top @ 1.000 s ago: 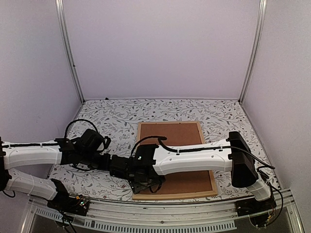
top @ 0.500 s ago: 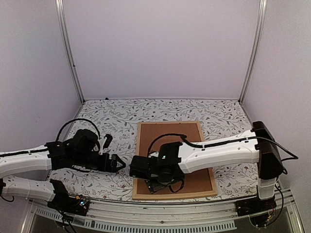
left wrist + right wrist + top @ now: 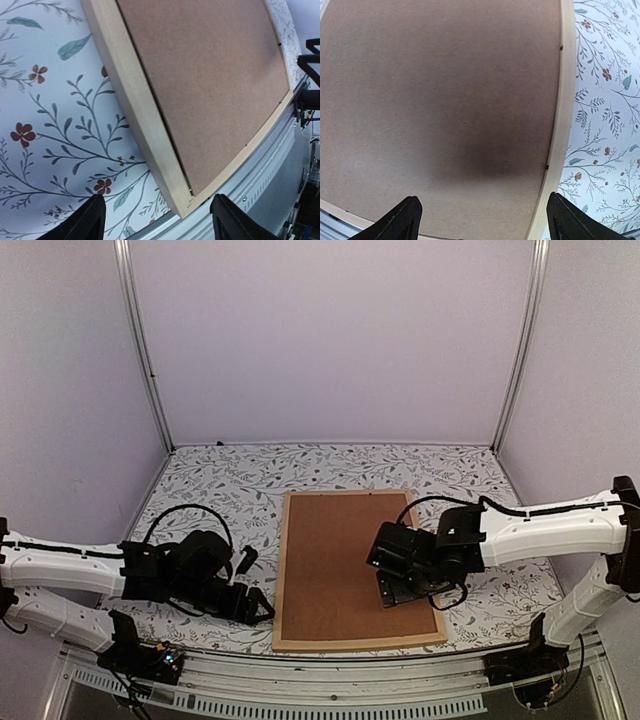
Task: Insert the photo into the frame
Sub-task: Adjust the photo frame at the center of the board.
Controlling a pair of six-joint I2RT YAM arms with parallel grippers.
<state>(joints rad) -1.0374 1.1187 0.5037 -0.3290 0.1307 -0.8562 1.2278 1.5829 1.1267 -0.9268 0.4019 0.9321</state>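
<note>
Left gripper (image 3: 157, 212): fingers spread, empty, low over the table (image 3: 45, 100) beside the frame (image 3: 135, 115) corner.
Right gripper (image 3: 482, 217): fingers wide apart, empty, above the backing board (image 3: 440, 100).

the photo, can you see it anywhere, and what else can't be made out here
Photo: in no view; the backing board fills the frame, so anything beneath is hidden.
Board's right side, top view: partly covered by the right tool.
Frame's far end: cut off by the left wrist view's top edge.

Pale lilac walls (image 3: 330, 340) enclose a floral-patterned table (image 3: 230, 480).
</note>
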